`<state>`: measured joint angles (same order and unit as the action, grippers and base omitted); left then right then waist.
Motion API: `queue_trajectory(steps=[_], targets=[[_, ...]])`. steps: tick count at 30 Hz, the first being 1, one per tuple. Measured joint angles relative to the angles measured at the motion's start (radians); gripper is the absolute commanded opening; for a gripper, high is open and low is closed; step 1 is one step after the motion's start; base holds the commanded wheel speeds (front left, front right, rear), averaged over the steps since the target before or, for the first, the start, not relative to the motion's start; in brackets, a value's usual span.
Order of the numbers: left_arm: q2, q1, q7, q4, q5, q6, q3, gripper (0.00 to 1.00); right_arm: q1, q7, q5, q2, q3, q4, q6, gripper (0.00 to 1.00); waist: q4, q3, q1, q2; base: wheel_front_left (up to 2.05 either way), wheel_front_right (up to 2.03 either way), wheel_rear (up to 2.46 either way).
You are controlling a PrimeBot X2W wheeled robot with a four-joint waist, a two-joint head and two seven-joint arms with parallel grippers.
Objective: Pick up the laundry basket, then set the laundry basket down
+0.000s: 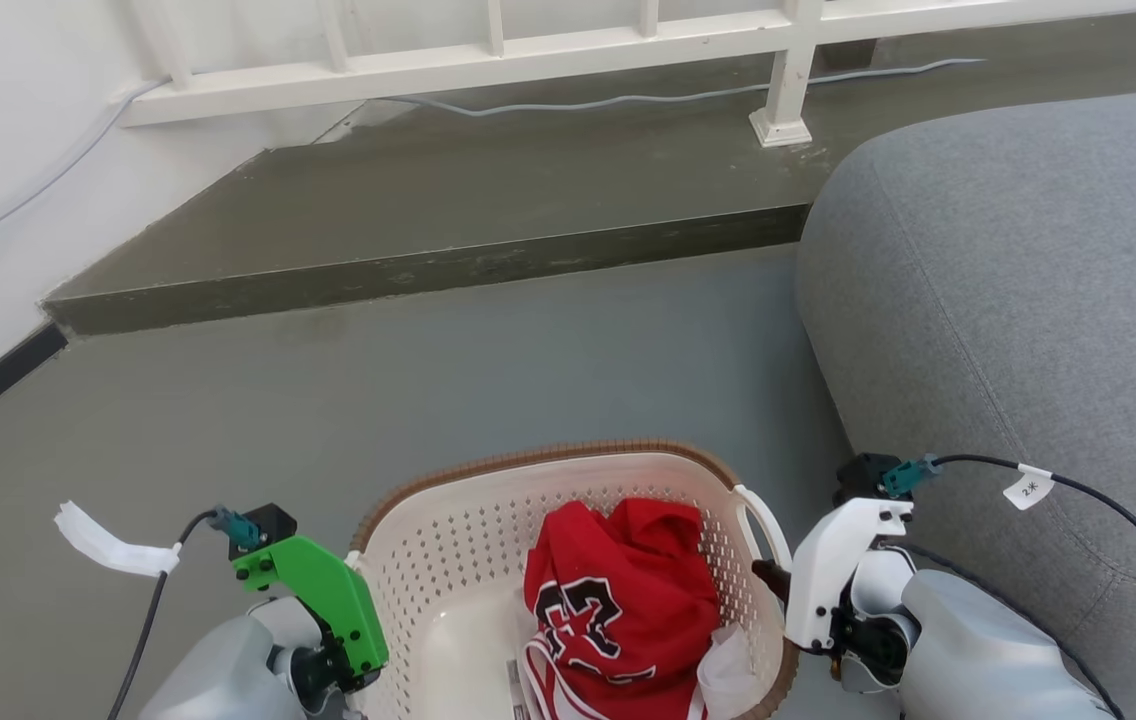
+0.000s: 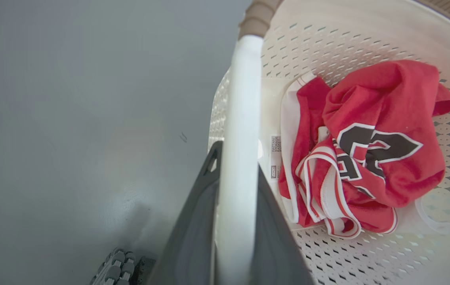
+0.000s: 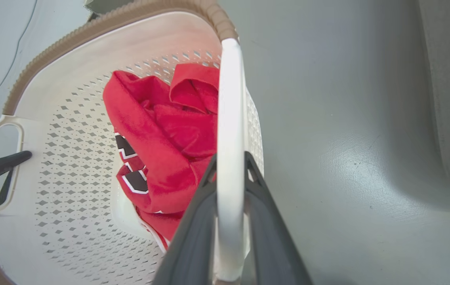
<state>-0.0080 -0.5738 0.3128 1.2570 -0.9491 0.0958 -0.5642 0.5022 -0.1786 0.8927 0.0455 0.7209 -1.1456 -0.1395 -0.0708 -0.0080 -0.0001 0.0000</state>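
Fingers of left gripper and right gripper each clenched on a loop handle of the laundry basket; best moved with both arms in step, keeping it level.

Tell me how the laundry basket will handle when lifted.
The cream-white perforated plastic laundry basket is probably stiff and light: thin moulded walls, a crumpled red jersey inside. Held at both white loop handles, it should lift roughly level.

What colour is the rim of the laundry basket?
Brown, with a woven look. The rim of the laundry basket shows best in the right wrist view.
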Motion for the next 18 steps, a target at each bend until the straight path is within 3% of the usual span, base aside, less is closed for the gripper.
queue_trajectory(steps=[18], targets=[[-0.001, 0.005, 0.004, -0.005, -0.025, -0.009, -0.016, 0.0, 0.0, 0.0, 0.024, 0.011, 0.008, 0.008, 0.0, 0.0, -0.001, -0.01, 0.0, 0.0, 0.0, 0.0, 0.0]])
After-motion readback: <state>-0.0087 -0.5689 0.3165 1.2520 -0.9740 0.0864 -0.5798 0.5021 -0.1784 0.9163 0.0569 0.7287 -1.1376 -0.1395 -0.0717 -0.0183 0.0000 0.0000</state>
